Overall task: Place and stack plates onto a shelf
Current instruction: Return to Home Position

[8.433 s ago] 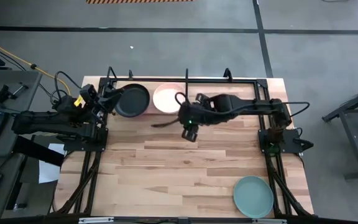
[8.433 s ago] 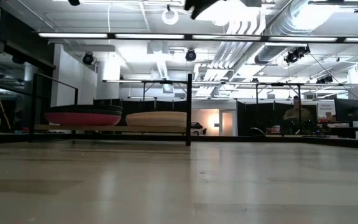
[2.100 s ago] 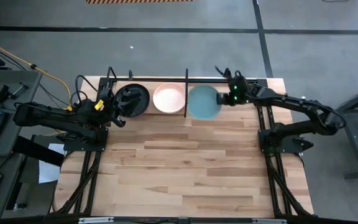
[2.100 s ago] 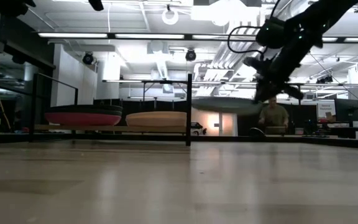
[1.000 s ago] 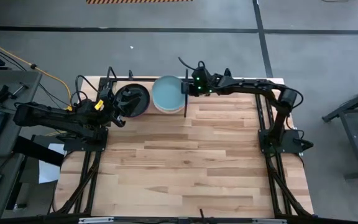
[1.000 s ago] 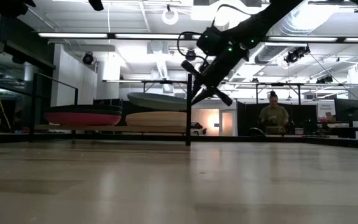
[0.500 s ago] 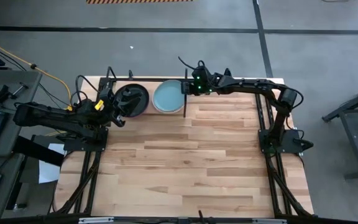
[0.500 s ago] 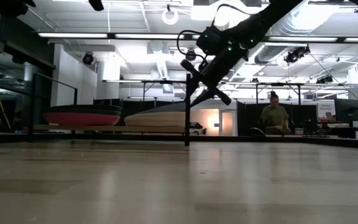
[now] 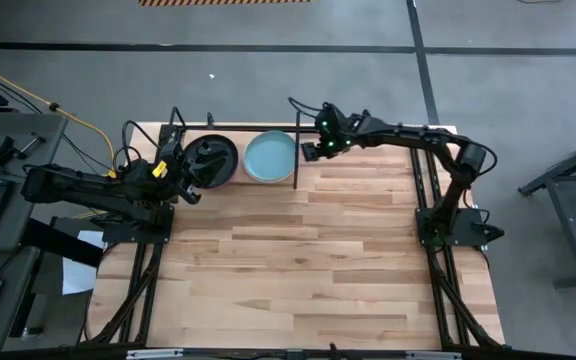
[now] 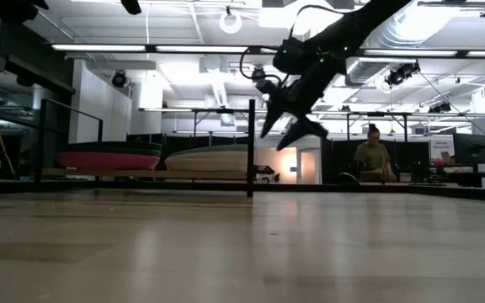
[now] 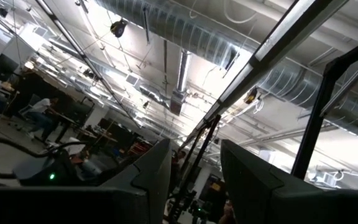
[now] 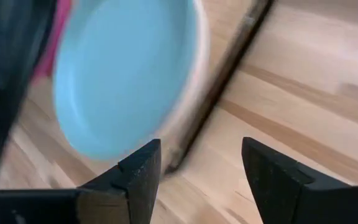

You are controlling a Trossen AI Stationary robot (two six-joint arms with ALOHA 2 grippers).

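Right arm: reaches across the far end of the table [image 9: 298, 260] toward the shelf [image 9: 297, 150]. The right claw [image 9: 308, 148] hangs just beside the shelf's central divider bar, on the side away from the plates. In the low view the right claw [image 10: 286, 128] is raised above plate level, near the top of the shelf [image 10: 250, 147] post. Its fingers are spread wide with nothing between them. In the right wrist view the right claw [image 12: 201, 146] is likewise spread and empty, clear of the plate rim.

Plates: the light blue plate [image 9: 270, 157] sits in the shelf bay next to the divider. The right wrist view shows the light blue plate [image 12: 123, 74] lying on the peach plate [image 12: 188, 106], whose rim shows beneath it, with the shelf [image 12: 225, 74] rod just beside. The black plate [image 9: 215, 160] tops the neighbouring bay. In the low view the two stacks stand side by side, the pink plate [image 10: 108, 158] in one and the peach plate [image 10: 209, 158] in the other.

Left arm: lies along the table's left edge. The left claw [image 9: 190, 172] is above the black plate. In the left wrist view the left claw [image 11: 195, 146] points up at the ceiling, fingers apart, holding nothing.

Background: a person [image 10: 372, 156] is in the room beyond the table.
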